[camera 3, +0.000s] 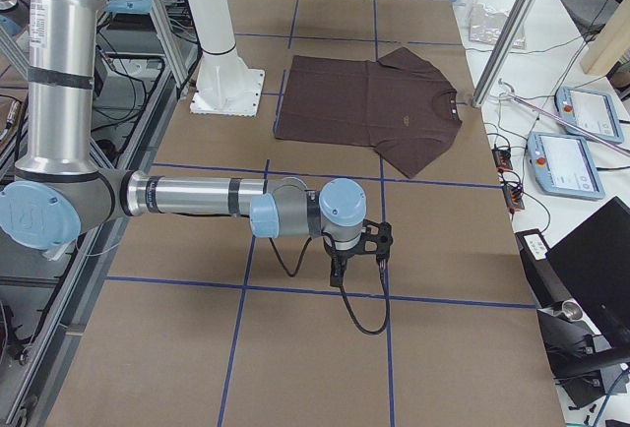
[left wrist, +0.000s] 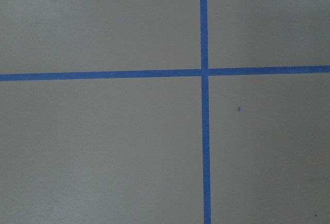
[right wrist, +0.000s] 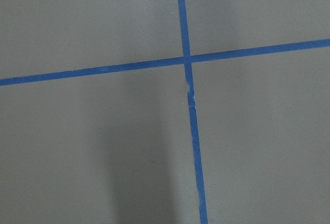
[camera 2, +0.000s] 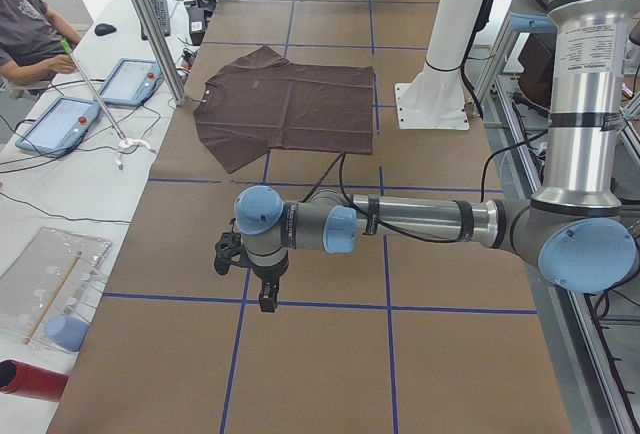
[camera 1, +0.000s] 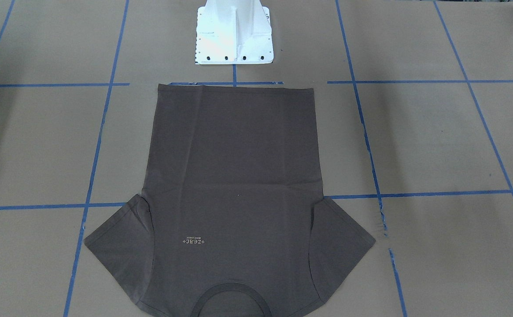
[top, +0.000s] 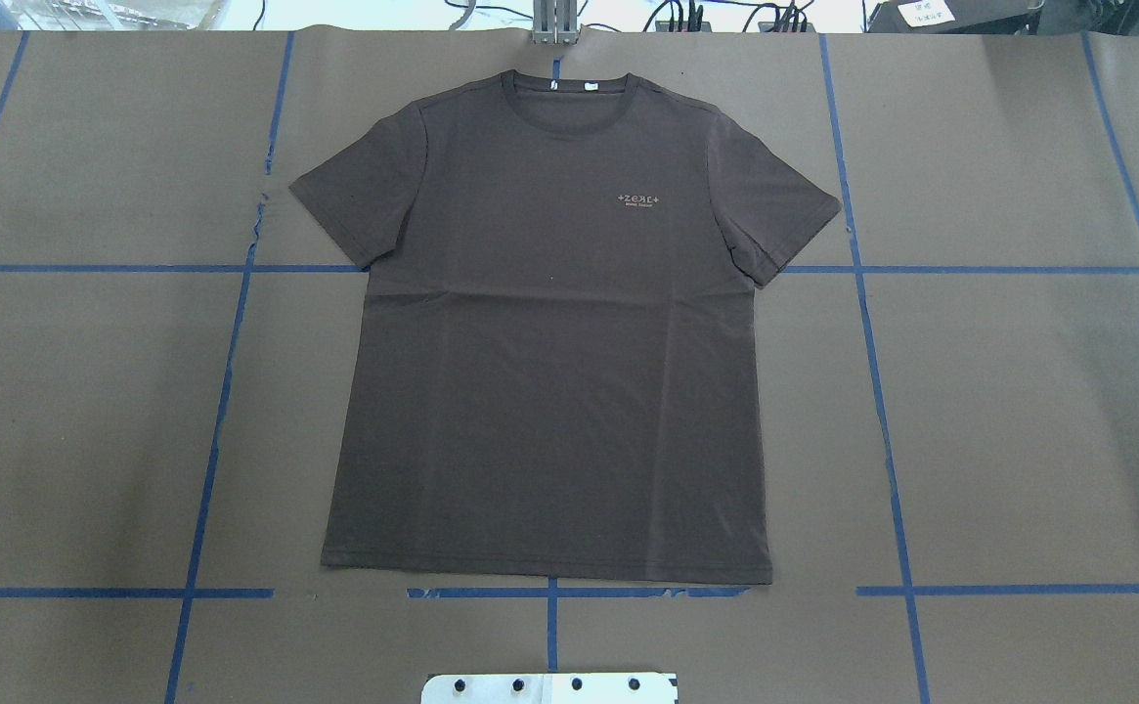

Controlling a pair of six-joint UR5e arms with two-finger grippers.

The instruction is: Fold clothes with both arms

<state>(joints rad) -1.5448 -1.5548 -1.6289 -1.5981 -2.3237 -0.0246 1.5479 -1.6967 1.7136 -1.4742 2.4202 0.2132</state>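
One dark brown-grey T-shirt (top: 549, 362) is lying flat and unfolded at the middle of the desk (top: 1019, 391), collar (top: 569, 93) toward the far edge. I am holding my left gripper (camera 2: 268, 300) and right gripper (camera 3: 340, 274) above the desk toward its opposite ends; both are wide open.

worktop (top: 1019, 411): flat and covered all over in brown paper.
blue tape (top: 877, 391): straight lines that split the paper into large rectangles, frayed in places; one crossing shows in each wrist view.
white base (camera 1: 234, 39): bolted plate with an upright pillar, at the middle of the robot's edge.
side table (camera 2: 60, 194): white, along the opposite edge.
tablets (camera 2: 130, 82) (camera 2: 58, 122): blue-framed, flat on the side table, side by side.
operator (camera 2: 25, 29): seated at the side table, partly cut off.
clear tray (camera 2: 50, 279): on the side table, with a red cylinder (camera 2: 30, 379) just beside it.
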